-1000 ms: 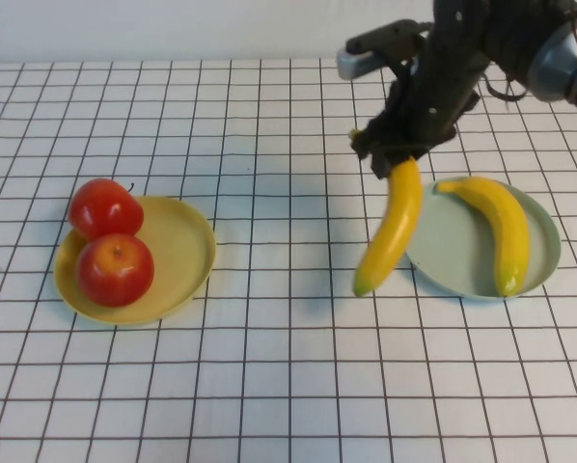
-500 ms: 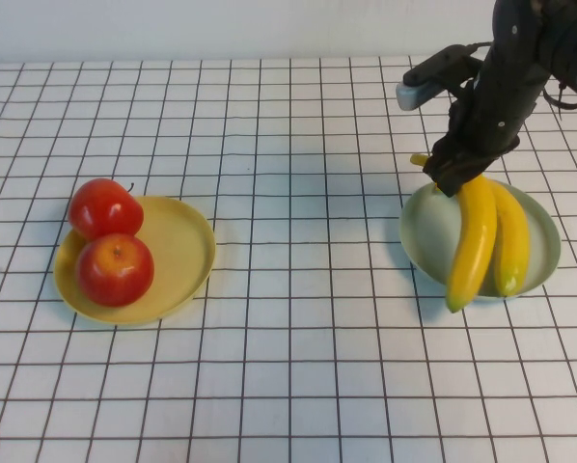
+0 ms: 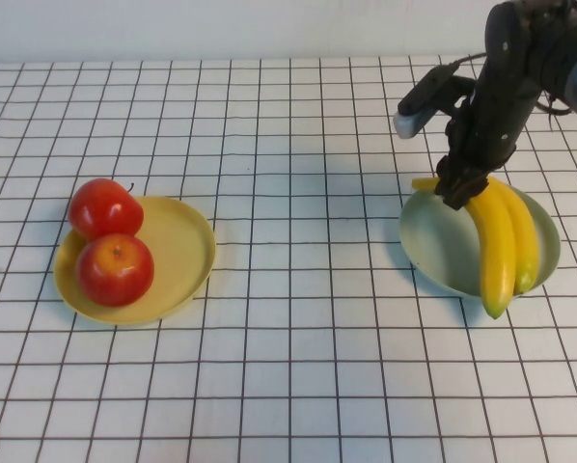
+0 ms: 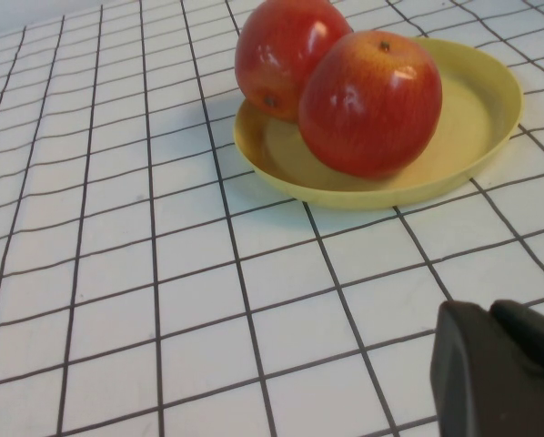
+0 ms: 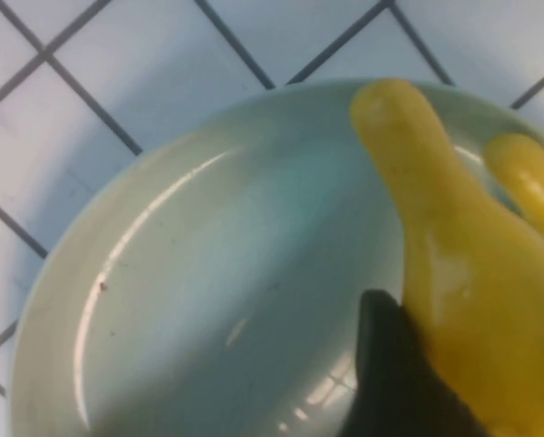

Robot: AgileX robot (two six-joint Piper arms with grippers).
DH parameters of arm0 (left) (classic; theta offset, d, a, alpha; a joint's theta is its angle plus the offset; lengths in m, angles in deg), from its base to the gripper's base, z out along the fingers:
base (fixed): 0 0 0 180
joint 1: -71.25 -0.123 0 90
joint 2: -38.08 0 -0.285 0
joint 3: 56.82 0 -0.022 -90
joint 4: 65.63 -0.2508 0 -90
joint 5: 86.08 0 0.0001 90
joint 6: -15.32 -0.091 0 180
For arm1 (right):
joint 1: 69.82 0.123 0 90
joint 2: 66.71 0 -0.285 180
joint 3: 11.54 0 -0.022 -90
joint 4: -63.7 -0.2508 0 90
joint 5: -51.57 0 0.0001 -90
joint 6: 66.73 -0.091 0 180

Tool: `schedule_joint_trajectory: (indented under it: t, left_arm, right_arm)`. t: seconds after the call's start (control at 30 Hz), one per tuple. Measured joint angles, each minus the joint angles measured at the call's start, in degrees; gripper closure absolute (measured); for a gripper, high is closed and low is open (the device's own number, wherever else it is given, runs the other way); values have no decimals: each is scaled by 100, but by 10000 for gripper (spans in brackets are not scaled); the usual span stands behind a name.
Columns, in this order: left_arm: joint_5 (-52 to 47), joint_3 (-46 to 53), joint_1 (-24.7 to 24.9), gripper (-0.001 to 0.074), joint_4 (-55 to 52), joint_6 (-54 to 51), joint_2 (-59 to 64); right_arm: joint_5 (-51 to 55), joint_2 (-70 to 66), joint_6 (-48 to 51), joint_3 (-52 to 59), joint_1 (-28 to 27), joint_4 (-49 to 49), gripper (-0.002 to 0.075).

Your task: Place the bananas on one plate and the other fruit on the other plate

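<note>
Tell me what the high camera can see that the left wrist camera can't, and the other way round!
Of the two, only the high view shows the blue-green plate, both bananas, and the right gripper shut on the nearer banana above that plate. Only the left wrist view shows the left gripper, shut, low over the table near the yellow plate. Both show the two red apples on the yellow plate.

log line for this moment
right claw: holds banana over blue-green plate | left claw: shut, parked | apples: yellow plate
</note>
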Motion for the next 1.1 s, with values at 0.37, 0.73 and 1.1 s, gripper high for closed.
schedule_joint_trajectory:
  t: [0.37,0.73,1.1]
  left_arm:
    - [0,0,0,734,0,0,0]
    - [0,0,0,734,0,0,0]
    - [0,0,0,734,0,0,0]
  right_arm:
    - [-14,-177,-214,0,11,13,227]
    - [-14,260,-1189,0,11,-590,191]
    - [-1698,2151,-2164,2047,409,-1743,435]
